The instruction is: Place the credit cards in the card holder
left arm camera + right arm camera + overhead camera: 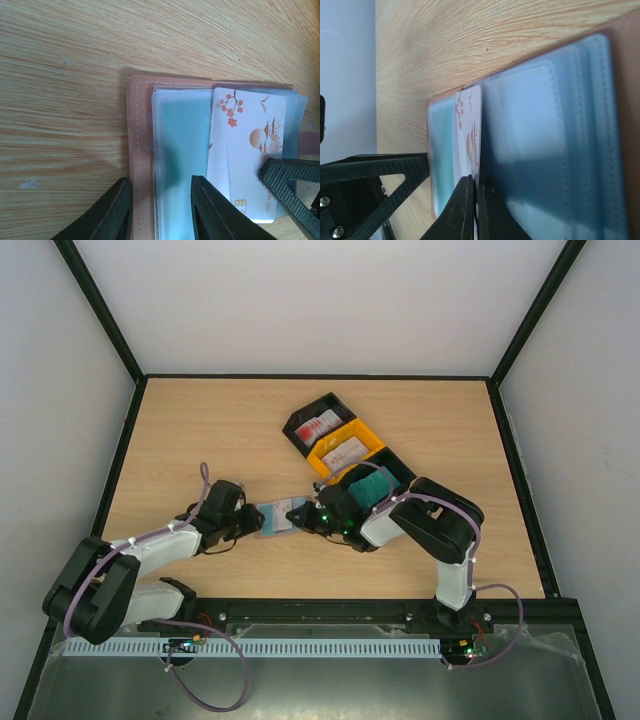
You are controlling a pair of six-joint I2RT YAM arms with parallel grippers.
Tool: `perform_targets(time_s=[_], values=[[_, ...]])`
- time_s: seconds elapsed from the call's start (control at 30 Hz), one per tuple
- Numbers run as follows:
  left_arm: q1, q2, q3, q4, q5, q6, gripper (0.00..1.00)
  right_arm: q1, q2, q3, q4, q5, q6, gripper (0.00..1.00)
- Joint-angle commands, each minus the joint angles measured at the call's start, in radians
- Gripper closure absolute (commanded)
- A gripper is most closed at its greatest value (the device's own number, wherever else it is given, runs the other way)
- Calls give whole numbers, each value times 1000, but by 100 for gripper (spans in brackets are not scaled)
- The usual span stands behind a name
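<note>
R fingers (469, 200) pinch the white blossom card (250, 145), edge at a pocket of the open card holder (142, 150) mid-surface (200, 440). L fingers (202, 205), part-spread, straddle holder's left leaf, maybe pinning it. Risk: holder slides, or card snags pocket lip & buckles.

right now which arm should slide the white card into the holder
Right: the right end effector is shut on the blossom card at the card holder; the left end effector straddles a pocket.
</note>
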State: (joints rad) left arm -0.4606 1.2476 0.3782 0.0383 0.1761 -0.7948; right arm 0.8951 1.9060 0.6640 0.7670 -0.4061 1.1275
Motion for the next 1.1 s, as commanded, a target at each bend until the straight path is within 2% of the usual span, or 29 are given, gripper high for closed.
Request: perform_targets(time_s=[0.0,0.47,0.73,1.07], values=[[-1,19,-27,0,22,6,66,35,39,28,-80,10,10,98],[-1,27,-38,-5,-27,8,71,44,-48,1,-295,143,-5,98],[-1,42,-41,16,-12,15,71,45,-2,61,-342,2,-83,98],[-1,69,-43,36,14,20,69,45,74,130,-359,-21,-129,98]])
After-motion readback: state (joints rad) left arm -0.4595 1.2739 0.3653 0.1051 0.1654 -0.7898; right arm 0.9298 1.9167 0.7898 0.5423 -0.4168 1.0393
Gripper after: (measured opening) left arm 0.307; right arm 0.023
